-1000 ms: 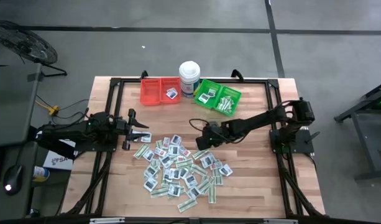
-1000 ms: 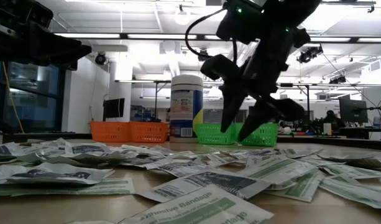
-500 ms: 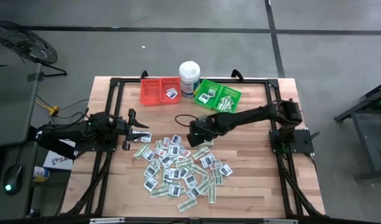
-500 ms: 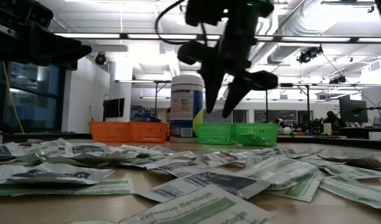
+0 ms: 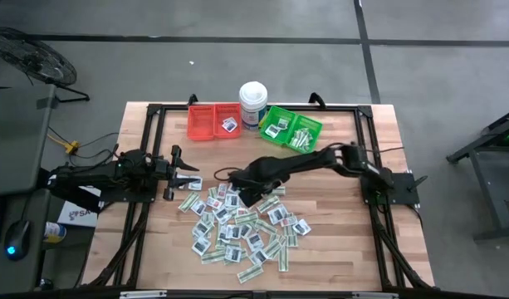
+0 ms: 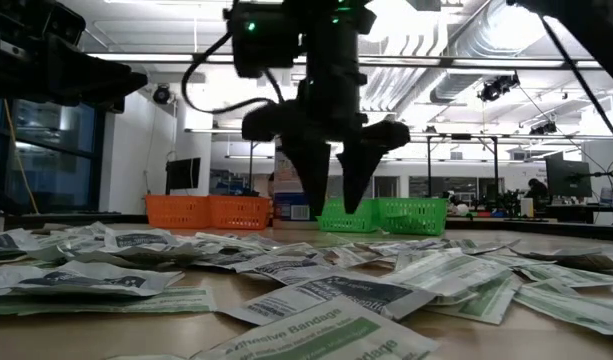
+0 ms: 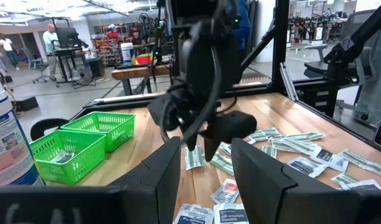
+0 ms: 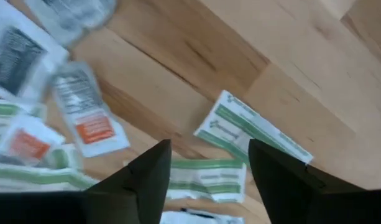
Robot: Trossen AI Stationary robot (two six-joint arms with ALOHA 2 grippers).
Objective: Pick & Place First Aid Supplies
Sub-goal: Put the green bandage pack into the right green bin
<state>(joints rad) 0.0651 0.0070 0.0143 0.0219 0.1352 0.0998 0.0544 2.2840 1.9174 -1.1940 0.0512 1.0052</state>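
The first aid supplies (image 5: 237,224) lie as a loose pile of small white square packets and green-and-white strips flat on the wooden table (image 5: 345,241). My right gripper (image 5: 247,193) hangs open over the pile's far edge, fingers pointing down, a little above the packets (image 6: 326,295). In the right wrist view a green-and-white strip (image 8: 206,177) lies on the table below the gap between its fingers (image 8: 209,180). My left gripper (image 5: 188,173) waits at the table's left side, level and open, with nothing between its fingers (image 7: 206,174).
At the far edge stand a red bin (image 5: 214,121) and a green bin (image 5: 292,129), each holding a few packets, with a tall white tub (image 5: 253,103) between them. Bare wood lies to the right of the pile (image 5: 337,208).
My right gripper has swung toward the table's left edge, from right of centre to above the pile's far edge. It has tipped from a slant to pointing straight down, has rolled, and its fingers have spread wider. The packets have not moved.
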